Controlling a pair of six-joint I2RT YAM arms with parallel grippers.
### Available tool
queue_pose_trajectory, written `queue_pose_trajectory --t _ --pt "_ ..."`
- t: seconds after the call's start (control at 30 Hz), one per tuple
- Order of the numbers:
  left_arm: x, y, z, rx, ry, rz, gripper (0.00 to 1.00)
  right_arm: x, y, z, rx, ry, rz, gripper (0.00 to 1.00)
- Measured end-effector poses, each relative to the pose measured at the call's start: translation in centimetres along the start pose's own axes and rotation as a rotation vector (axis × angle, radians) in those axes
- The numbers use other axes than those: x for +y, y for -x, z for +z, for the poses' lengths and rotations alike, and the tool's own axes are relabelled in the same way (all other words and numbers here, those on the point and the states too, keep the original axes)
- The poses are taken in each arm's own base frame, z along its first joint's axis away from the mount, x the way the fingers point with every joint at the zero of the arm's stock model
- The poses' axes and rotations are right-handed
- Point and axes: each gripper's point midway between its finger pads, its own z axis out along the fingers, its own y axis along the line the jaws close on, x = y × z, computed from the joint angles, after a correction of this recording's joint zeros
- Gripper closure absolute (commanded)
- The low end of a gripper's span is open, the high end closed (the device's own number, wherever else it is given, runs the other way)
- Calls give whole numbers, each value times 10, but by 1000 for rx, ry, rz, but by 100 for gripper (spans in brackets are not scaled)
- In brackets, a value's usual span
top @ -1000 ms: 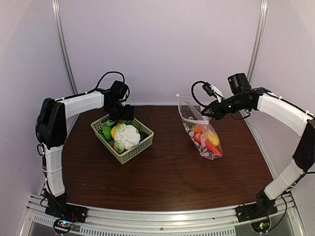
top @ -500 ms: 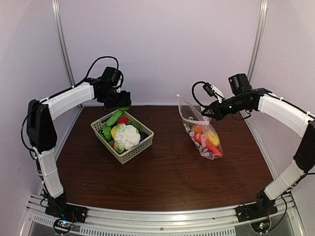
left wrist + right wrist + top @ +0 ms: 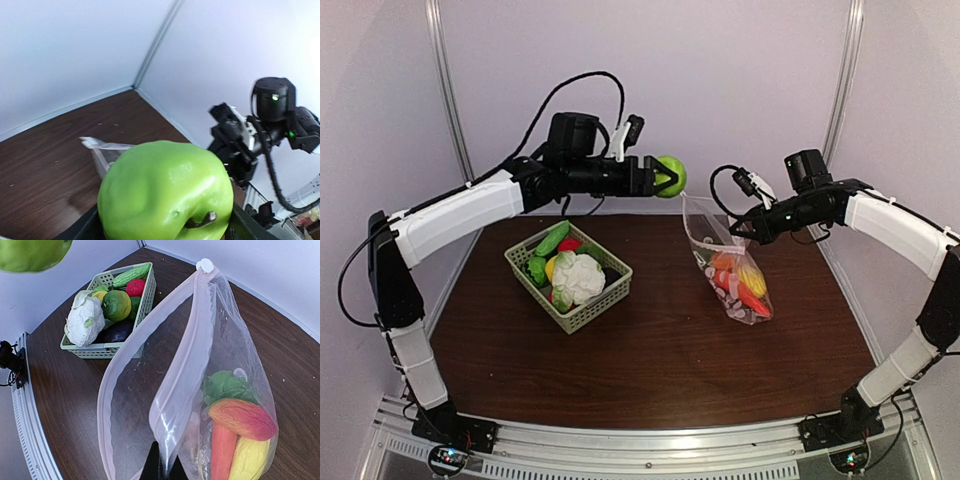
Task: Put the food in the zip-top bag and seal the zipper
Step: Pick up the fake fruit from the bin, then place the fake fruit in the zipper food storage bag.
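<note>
Top view: the left gripper (image 3: 663,177) is clamped on a green apple (image 3: 673,176), held high just left of the mouth of the bag (image 3: 718,240). The right gripper (image 3: 736,233) pinches the bag's upper edge. The bag's lower end rests on the worktop (image 3: 660,350), and a basket (image 3: 582,312) holds a cauliflower (image 3: 582,277).

Left wrist: the apple fills the foreground.

Right wrist: the gripper's fingers are together on the zipper (image 3: 186,365). The bag stands open with vegetables (image 3: 240,420) inside.

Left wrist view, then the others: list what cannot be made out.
Left wrist view: left claw, mostly hidden behind the round glossy green plastic fruit.
Right wrist view: right claw, cut by the bottom edge, behind the pale zipper strip of the clear plastic bag.
</note>
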Motion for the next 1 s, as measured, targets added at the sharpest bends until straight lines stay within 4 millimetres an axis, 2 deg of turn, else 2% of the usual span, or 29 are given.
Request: queue_pose_trajectory --t 0.07,0.1,0.17,0.23,0.47,0.6,0.8,1.0 --pt "-31 -11 16 15 -92 11 38 0 0 0 0 0 4 100" --pt "-40 -16 22 21 -122 10 39 0 0 0 -1 1 6 100" --pt "-53 -27 35 37 -172 -4 39 1 0 0 -2 5 10 100" --pt "-59 -38 48 53 -205 -27 39 2 1 0 -4 11 14 100" --pt "-52 -71 84 115 -215 -98 36 9 3 0 -13 54 24 100" --pt "-46 -76 95 124 -193 -121 29 15 4 -1 -20 84 29 100" --pt "-42 -75 97 125 -161 -137 15 21 11 -9 -45 94 16 100" --pt "-39 -69 95 122 -122 -135 11 25 14 -11 -60 114 13 100"
